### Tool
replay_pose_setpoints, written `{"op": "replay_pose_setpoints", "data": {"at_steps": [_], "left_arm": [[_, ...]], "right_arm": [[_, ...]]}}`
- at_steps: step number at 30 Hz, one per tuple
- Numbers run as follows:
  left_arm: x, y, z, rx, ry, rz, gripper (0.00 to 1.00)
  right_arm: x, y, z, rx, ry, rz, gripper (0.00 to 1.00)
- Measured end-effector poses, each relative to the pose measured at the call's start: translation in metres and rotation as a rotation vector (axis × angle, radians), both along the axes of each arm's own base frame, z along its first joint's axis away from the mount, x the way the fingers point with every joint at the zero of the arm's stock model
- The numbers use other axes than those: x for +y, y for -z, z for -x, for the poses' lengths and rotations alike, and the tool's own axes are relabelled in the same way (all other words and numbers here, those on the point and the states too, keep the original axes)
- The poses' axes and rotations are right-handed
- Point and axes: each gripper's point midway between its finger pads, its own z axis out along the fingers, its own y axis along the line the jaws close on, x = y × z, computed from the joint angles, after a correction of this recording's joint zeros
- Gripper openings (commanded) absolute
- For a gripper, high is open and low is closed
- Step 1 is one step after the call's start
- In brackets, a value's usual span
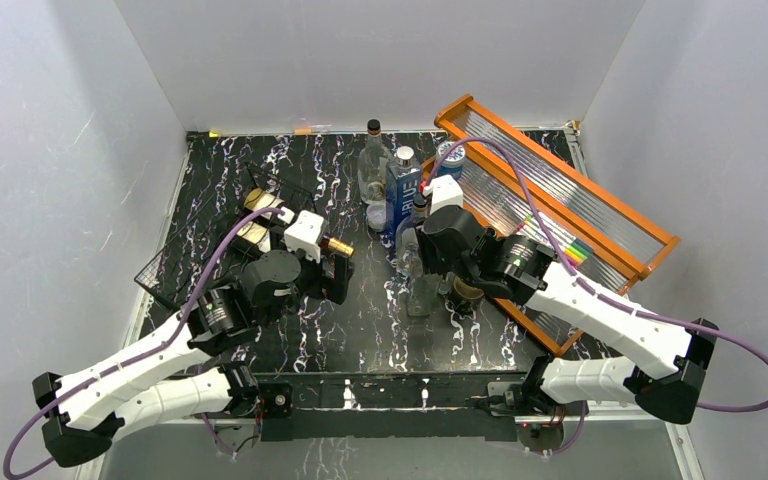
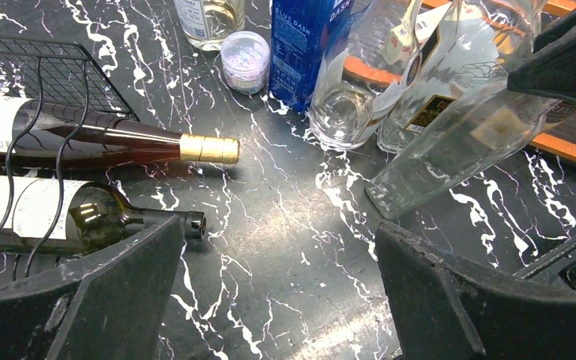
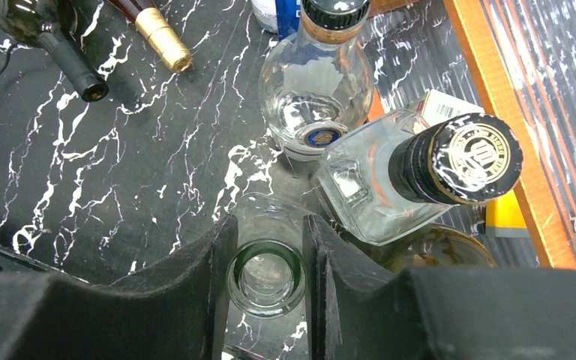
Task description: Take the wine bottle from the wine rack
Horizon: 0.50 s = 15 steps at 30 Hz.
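Observation:
The wine rack [image 2: 45, 67], thin black wire, lies at the left of the table. Two wine bottles lie in it, necks pointing right: one with a gold foil cap [image 2: 208, 148] and a dark green one with an open mouth [image 2: 97, 214]. My left gripper [image 2: 277, 247] is open just right of the dark bottle's mouth, with only bare table between its fingers. My right gripper [image 3: 267, 255] is shut on the neck of a clear uncapped glass bottle [image 3: 270, 217]. In the left wrist view that clear bottle [image 2: 457, 150] leans, its base near the table.
A square clear bottle with a black cap [image 3: 457, 157] and a round clear bottle [image 3: 316, 82] crowd the right gripper. A blue box [image 2: 304, 45] and a small glitter jar [image 2: 244, 60] stand behind. The orange wood-framed shelf [image 1: 560, 190] lies at the right. White walls enclose the table.

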Motion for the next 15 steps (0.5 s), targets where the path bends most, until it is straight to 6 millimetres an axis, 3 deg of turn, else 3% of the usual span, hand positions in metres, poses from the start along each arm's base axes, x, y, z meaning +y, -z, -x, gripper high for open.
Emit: {"op": "replay_pose_setpoints", "data": {"at_steps": [3, 11, 15], "left_arm": [[0.001, 0.001, -0.001, 0.002, -0.006, -0.017, 0.98], [0.013, 0.005, -0.020, 0.019, -0.096, -0.074, 0.98], [0.033, 0.004, -0.044, 0.053, -0.178, -0.064, 0.98]], "right_arm": [[-0.003, 0.000, 0.002, 0.001, 0.000, 0.007, 0.30], [-0.026, 0.001, 0.008, 0.003, 0.022, 0.071, 0.29], [-0.030, 0.001, 0.009, 0.004, 0.026, 0.081, 0.46]]}}
